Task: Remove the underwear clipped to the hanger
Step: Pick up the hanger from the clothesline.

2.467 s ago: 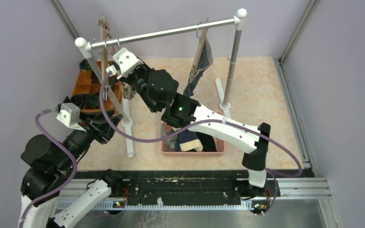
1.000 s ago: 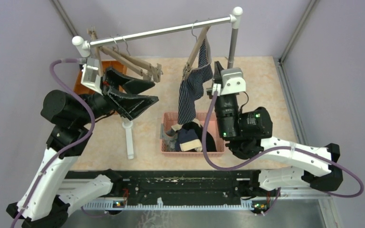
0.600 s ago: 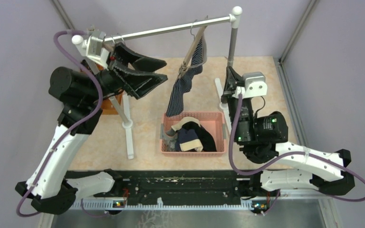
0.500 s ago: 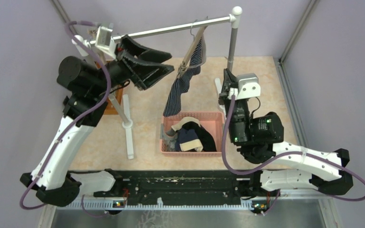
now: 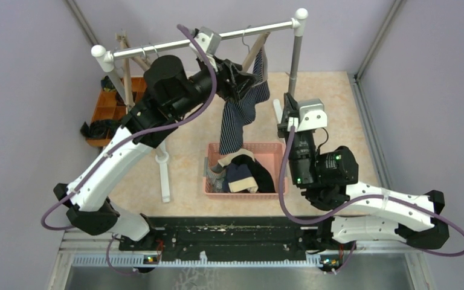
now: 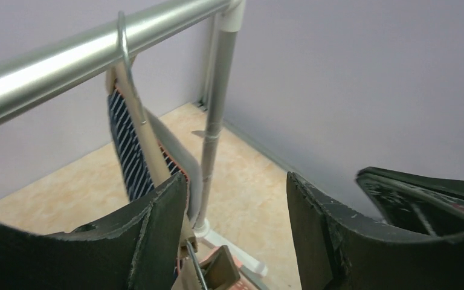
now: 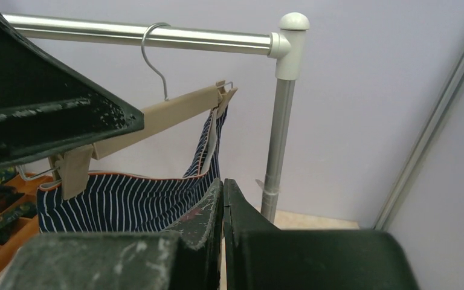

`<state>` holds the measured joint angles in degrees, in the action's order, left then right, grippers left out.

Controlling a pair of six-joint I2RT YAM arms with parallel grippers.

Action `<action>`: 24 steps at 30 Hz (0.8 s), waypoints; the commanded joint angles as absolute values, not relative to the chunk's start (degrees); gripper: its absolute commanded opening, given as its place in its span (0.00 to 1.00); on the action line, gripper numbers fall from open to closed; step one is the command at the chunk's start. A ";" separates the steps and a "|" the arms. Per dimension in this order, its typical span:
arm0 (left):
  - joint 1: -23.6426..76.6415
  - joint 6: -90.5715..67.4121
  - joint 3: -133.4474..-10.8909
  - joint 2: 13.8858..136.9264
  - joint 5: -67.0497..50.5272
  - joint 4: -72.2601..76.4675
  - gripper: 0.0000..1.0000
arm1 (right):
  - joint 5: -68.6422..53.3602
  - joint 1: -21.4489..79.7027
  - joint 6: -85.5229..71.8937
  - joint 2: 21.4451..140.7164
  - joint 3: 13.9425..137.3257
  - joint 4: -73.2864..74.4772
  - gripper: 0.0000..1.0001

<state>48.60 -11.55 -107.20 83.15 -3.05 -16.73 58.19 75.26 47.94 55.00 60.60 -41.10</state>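
The navy white-striped underwear (image 5: 237, 118) hangs clipped to a wooden hanger (image 5: 252, 57) on the metal rail (image 5: 175, 45). My left gripper (image 5: 243, 77) is open at the hanger's lower left end. In the left wrist view (image 6: 237, 217) the hanger (image 6: 139, 127) and its clip (image 6: 222, 272) sit just inside the left finger (image 6: 157, 229), with the striped cloth (image 6: 125, 151) behind. My right gripper (image 5: 286, 112) is shut and empty, just right of the cloth. In the right wrist view (image 7: 223, 193) the underwear (image 7: 115, 208) hangs behind it.
A pink basket (image 5: 278, 192) below the hanger holds other underwear (image 5: 241, 172). The rail's right post (image 5: 295, 66) stands next to my right gripper. Empty wooden hangers (image 5: 125, 54) hang at the rail's left end above an orange tray (image 5: 106, 109) of dark bundles.
My left arm rose and swung right from in front of the rail's left end to the striped underwear's hanger, gripper still open. My right gripper stayed shut and moved right to near the rail's right post. The underwear swung slightly.
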 commanded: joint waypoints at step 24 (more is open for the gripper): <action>52.89 -0.94 -108.09 88.20 18.46 -15.04 0.58 | 57.40 75.68 48.43 51.28 56.46 -43.47 0.00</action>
<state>52.05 -1.63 -107.20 87.50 16.32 -16.78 58.35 75.26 48.01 52.47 56.23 -41.36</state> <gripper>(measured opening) 0.629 0.004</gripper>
